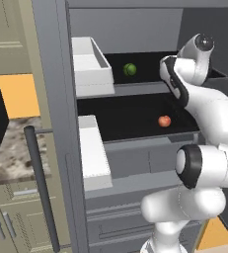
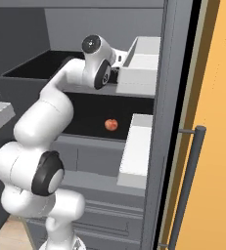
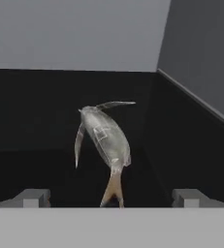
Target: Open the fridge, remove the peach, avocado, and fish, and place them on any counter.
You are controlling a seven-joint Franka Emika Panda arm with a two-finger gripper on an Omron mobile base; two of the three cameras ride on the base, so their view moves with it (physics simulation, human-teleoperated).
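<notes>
Your hand (image 3: 111, 198) stands wide, holding nothing, just short of the silver-grey fish (image 3: 105, 137) on the black upper shelf (image 3: 31, 121). The round dark-green avocado (image 1: 130, 69) sits nearer that shelf's front edge.

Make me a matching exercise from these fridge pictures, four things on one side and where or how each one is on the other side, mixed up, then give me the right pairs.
Things
1. avocado
2. peach
3. fish
4. gripper

Places or states
A. lies on the lower black shelf of the fridge
B. open, nothing between its fingertips
C. lies on the upper black shelf, near the white door bin
D. lies on a black shelf just ahead of the fingertips, tail toward them

Pairs: 1-C, 2-A, 3-D, 4-B
</notes>
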